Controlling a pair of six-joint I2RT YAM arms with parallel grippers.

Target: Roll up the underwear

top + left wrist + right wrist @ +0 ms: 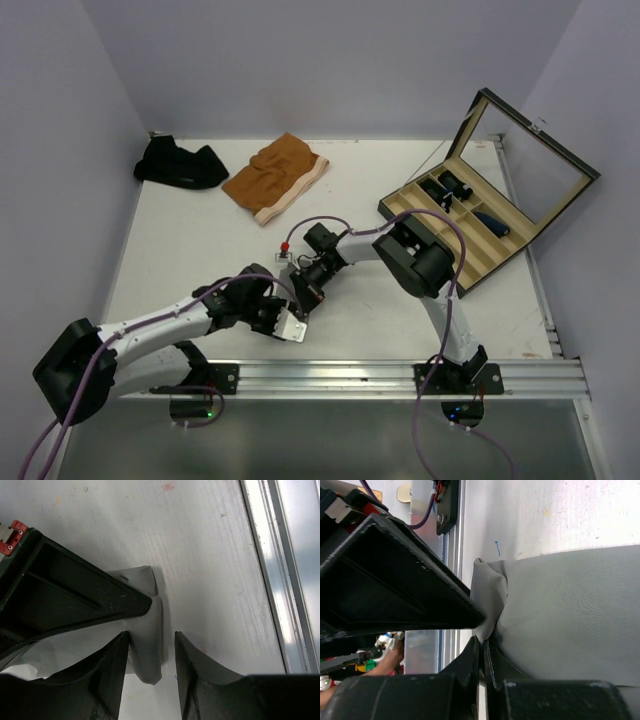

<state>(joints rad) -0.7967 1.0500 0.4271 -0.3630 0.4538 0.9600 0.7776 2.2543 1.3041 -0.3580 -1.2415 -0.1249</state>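
Observation:
The light grey underwear is a small bunch on the table between the two arms. My right gripper is shut, pinching an edge of the grey cloth. My left gripper is open, its two fingers on either side of a hanging fold of the grey cloth. That fold touches one finger and stands clear of the other. In the top view both grippers meet at the cloth, the left gripper from the left and the right gripper from above. Rust-orange underwear and black underwear lie at the back.
A wooden compartment box stands at the right with its glass lid raised and dark items in some compartments. The metal rail runs along the near edge, close in front of the left gripper.

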